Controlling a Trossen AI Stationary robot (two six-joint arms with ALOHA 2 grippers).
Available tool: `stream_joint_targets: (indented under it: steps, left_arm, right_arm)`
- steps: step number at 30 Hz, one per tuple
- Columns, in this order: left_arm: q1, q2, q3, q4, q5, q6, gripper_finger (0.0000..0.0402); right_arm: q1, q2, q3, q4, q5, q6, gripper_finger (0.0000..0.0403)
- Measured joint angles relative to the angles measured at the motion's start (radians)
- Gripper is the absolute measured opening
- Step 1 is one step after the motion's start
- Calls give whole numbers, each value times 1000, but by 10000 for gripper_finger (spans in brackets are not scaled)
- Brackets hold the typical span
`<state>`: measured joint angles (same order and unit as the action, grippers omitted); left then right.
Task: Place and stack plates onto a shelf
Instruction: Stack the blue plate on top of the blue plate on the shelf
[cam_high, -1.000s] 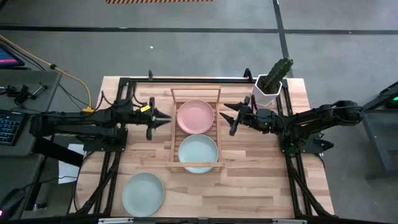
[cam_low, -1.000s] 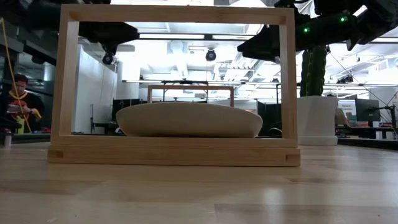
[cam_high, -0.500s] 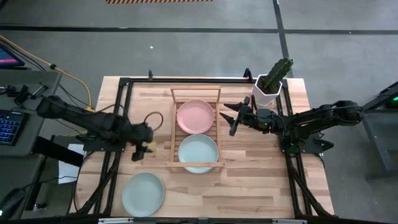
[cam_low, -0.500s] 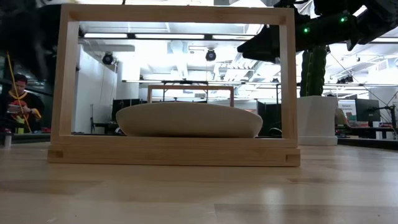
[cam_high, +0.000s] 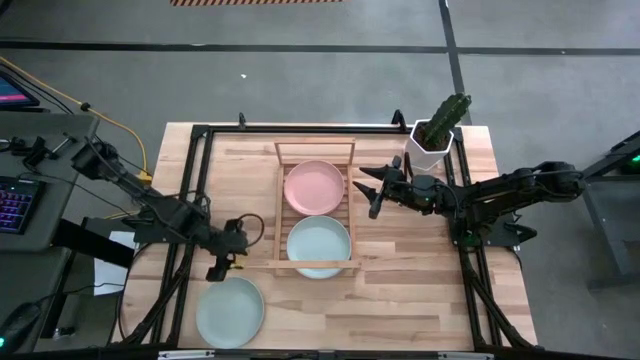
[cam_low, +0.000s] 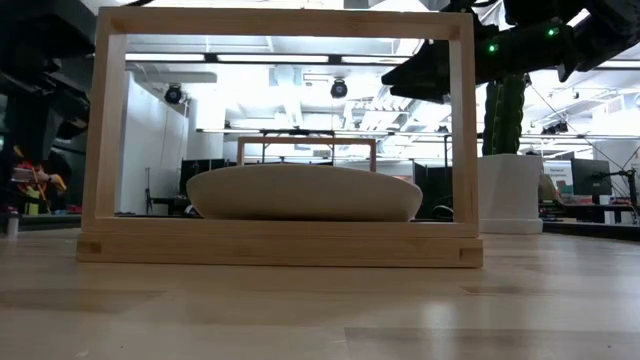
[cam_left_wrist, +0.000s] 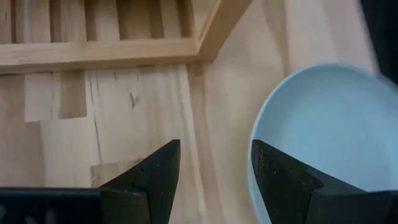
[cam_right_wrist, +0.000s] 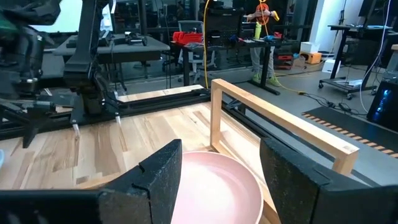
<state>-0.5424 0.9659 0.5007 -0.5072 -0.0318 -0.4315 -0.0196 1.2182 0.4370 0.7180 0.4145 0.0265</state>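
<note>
A mint green plate (cam_high: 230, 311) lies flat near the worktop's front left corner, apart from the shelf (cam_high: 278, 205). We judge it light, rigid and matte, so not very slippery, though it would likely chip if dropped. Lying flat, it offers only its thin raised rim, and we would pinch it there, at the edge nearest the shelf. It is round and shallow, with a smooth pale face. Our left gripper (cam_high: 226, 259) hangs just above that rim, jaws apart and empty. The shelf, a light slatted wooden rack at the worktop's middle, already holds a pink plate (cam_high: 314, 187) and a second mint green plate (cam_high: 319, 245) one behind the other. Our right gripper (cam_high: 368, 190) waits beside the shelf's right rail, jaws apart.
</note>
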Motion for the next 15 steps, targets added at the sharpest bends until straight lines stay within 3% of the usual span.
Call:
stream_joint_targets:
  steps: [8,15]
  left_arm:
    - [-88,132,0,38,-70,87,188]
    - [-116,260,0,170,-7,102,188]
  right_arm:
    - [0,0,0,-8,-1,0,202]
    - [0,0,0,-23,-2,0,202]
